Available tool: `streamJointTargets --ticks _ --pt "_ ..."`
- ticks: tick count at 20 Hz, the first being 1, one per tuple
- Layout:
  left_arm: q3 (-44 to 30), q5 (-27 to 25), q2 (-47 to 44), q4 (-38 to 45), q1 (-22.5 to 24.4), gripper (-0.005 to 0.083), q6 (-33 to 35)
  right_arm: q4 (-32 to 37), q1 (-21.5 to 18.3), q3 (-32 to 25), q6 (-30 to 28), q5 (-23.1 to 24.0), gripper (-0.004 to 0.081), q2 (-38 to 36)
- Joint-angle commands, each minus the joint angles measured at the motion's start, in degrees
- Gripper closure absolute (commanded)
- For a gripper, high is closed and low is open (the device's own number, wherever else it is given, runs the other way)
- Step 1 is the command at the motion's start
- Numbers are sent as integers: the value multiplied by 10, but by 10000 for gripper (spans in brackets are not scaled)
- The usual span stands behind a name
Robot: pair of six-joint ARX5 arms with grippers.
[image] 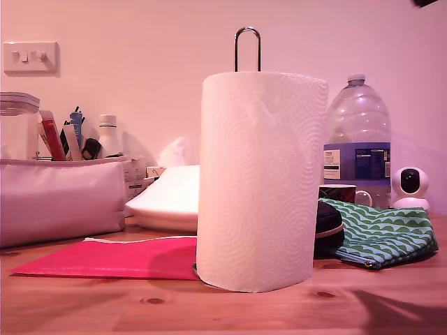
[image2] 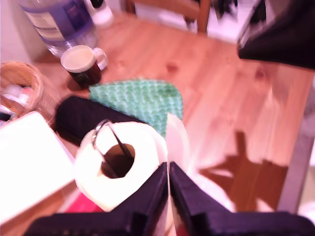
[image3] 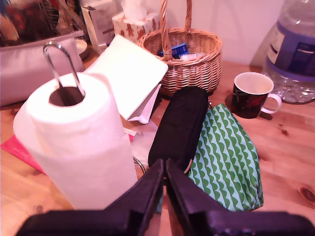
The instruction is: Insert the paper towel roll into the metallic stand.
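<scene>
Thick white embossed paper towel roll (image: 260, 181) already seated over thin chrome wire stand (image: 247, 47), loop poking out top; insertion looks done. Our first gripper (image2: 168, 184) pinched on loose sheet edge, our second gripper (image3: 165, 183) closed, empty; we judge only release, retreat left

White swirl-embossed paper towel roll (image: 260, 178), shiny chrome metallic stand (image: 247, 46), green-and-white scalloped pouch (image: 380, 233), red envelope (image: 112, 258)

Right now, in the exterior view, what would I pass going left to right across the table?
Grey pouch → red sheet → paper towel roll on the metallic stand → green patterned pouch → small white camera.
</scene>
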Motion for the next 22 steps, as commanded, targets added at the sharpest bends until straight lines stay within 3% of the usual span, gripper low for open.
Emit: streamJointTargets --ticks 1,7,13,16,22 --pt "-58 -14 -28 42 -5 797 -11 13 0 -39 8 8 775 -28" --pt "-252 -83 -147 155 -22 797 -45 37 0 -113 28 29 775 -137" --pt "-427 -134 -298 239 -15 797 -65 55 0 -154 26 87 775 -208" --pt "-496 -152 -376 268 14 797 -65 100 0 -168 23 118 775 -208" --pt "-595 -152 -495 274 92 797 -70 159 0 -192 11 112 775 -171"
